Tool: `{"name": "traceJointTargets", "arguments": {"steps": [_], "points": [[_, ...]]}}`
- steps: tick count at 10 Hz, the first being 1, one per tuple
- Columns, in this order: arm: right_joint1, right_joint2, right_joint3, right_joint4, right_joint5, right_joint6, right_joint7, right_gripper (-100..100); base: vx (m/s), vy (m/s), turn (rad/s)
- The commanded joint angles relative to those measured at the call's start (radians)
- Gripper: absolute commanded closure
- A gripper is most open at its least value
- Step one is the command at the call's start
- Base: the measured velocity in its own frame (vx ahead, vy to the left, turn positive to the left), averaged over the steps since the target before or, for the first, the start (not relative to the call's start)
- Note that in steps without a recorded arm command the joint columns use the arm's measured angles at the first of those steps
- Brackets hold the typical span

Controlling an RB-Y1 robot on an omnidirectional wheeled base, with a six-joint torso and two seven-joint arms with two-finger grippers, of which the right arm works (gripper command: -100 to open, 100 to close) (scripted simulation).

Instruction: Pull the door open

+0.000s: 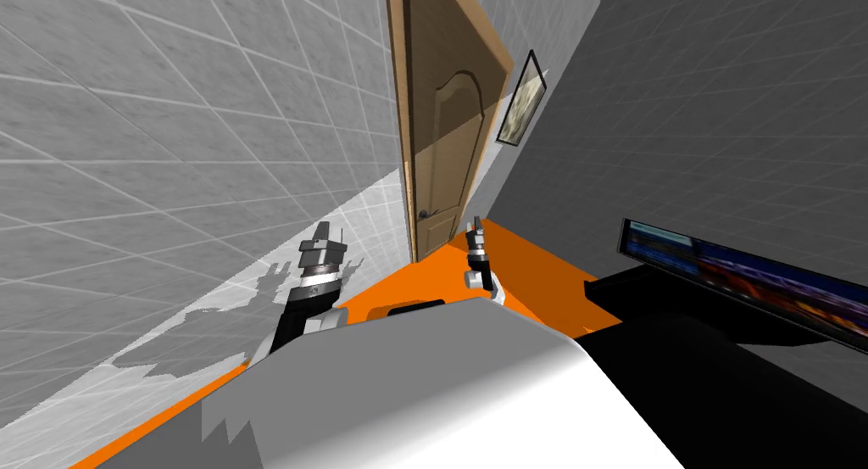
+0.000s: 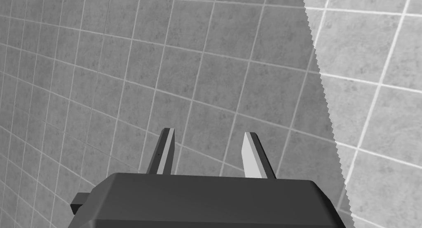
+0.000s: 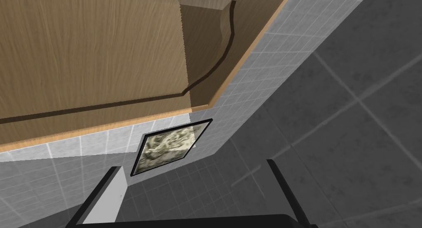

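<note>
A brown wooden door (image 1: 442,133) with an arched panel stands in the far wall, beyond the orange floor. Its dark lever handle (image 1: 426,214) sits low on the door's left side. My right gripper (image 1: 476,226) is raised in front of the door's lower right part, to the right of the handle and apart from it. In the right wrist view this gripper (image 3: 193,167) is open and empty, pointing up along the door (image 3: 90,52). My left gripper (image 1: 327,234) is raised by the tiled left wall, left of the door. Its fingers (image 2: 249,149) stand open with nothing between them.
A framed picture (image 1: 520,99) hangs on the wall right of the door. A flat screen (image 1: 746,277) on a black stand (image 1: 644,298) is at my right. The orange floor (image 1: 525,269) runs between me and the door.
</note>
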Motion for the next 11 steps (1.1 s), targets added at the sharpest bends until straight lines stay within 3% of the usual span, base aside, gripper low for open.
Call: {"name": "traceJointTargets", "arguments": {"steps": [1, 2, 5, 6, 7, 8, 11], "points": [[-0.027, -0.007, 0.0, 0.05, 0.0, -0.001, -0.005, -100, 0.038, -0.058, 0.168], [-0.027, -0.007, 0.0, 0.066, 0.0, -0.001, -0.005, -100, 0.031, -0.053, 0.059], [-0.074, -0.02, -0.002, 0.16, -0.002, -0.007, -0.014, -100, 0.031, -0.047, 0.106], [-0.074, -0.02, -0.002, 0.171, -0.002, -0.007, -0.014, -100, 0.029, -0.037, 0.084], [-0.098, -0.026, -0.002, 0.204, -0.002, -0.011, -0.018, -100, 0.048, -0.041, 0.135], [-0.098, -0.026, -0.002, 0.225, -0.002, -0.011, -0.018, -100, 0.031, -0.045, 0.069], [-0.145, -0.039, -0.003, 0.317, -0.003, -0.018, -0.027, -100, 0.026, -0.05, 0.125]]}}
